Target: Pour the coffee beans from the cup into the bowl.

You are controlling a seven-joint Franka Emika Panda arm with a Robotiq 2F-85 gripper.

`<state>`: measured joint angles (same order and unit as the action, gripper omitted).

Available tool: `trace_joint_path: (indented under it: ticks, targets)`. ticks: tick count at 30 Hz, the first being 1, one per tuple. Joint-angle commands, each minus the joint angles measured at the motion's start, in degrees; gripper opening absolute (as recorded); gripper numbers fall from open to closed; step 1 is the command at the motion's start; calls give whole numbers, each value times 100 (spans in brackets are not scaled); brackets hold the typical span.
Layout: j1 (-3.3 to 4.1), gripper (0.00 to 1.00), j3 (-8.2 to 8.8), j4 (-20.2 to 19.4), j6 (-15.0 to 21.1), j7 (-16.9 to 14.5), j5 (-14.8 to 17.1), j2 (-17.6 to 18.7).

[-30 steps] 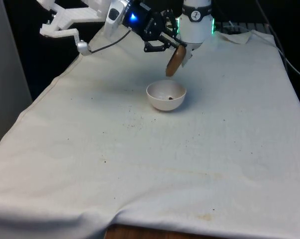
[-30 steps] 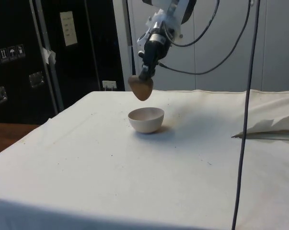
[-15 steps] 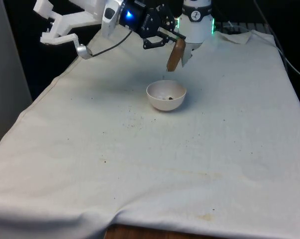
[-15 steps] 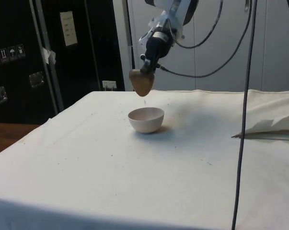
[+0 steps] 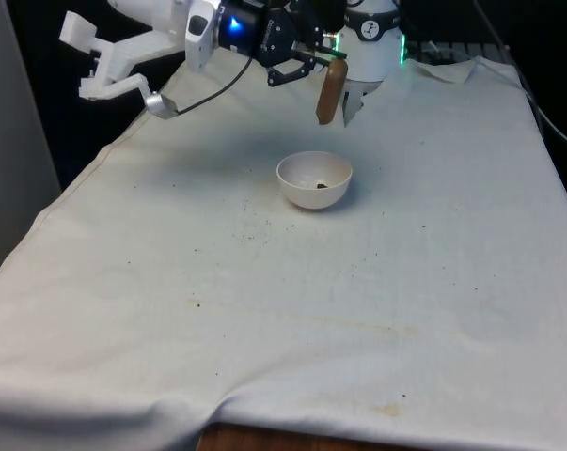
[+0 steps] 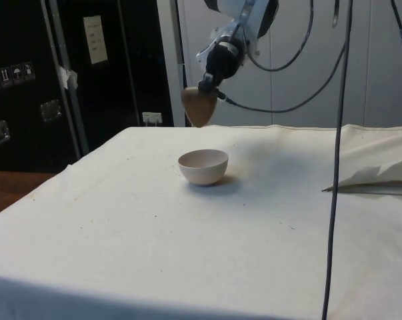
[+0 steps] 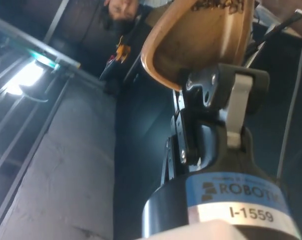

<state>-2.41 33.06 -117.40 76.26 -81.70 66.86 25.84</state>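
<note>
A brown cup [image 5: 330, 92] hangs tipped over, mouth sideways, well above a white bowl [image 5: 292, 183] at the table's middle. My gripper [image 5: 322, 64] is shut on the cup's rim. From the side, the cup [image 6: 199, 107] is held by the gripper [image 6: 208, 85] above and slightly left of the bowl [image 6: 203, 167]. A few dark coffee beans [image 5: 319, 185] lie in the bowl's bottom. In the wrist view the fingers [image 7: 238, 95] clamp the cup's wall [image 7: 201, 40], and some beans [image 7: 216, 5] show at its far edge.
Dark crumbs [image 5: 255, 225] speckle the cloth near the bowl on the front view's left. A crumpled fold of cloth [image 6: 377, 177] lies at the side view's right, and a black cable [image 6: 334, 200] hangs in front of it. A person [image 7: 121, 10] shows in the wrist view.
The gripper has lifted the tipped cup higher above the bowl and turned it steeper. A bean dropped from it half a second ago.
</note>
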Motion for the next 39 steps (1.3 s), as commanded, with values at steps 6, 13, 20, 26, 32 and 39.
trace_joint_path:
  ticks: [6,13,20,26,32,39]
  targets:
    - [-69,0,74,126,-361,-11,97,149]
    - [-86,0,195,292,-785,-23,264,344]
    - [-57,0,292,424,-1043,-52,430,504]
    - [-103,0,350,550,-1467,-29,579,688]
    - [-115,0,395,602,-1719,-40,625,791]
    - [-143,0,407,665,-1977,-40,733,922]
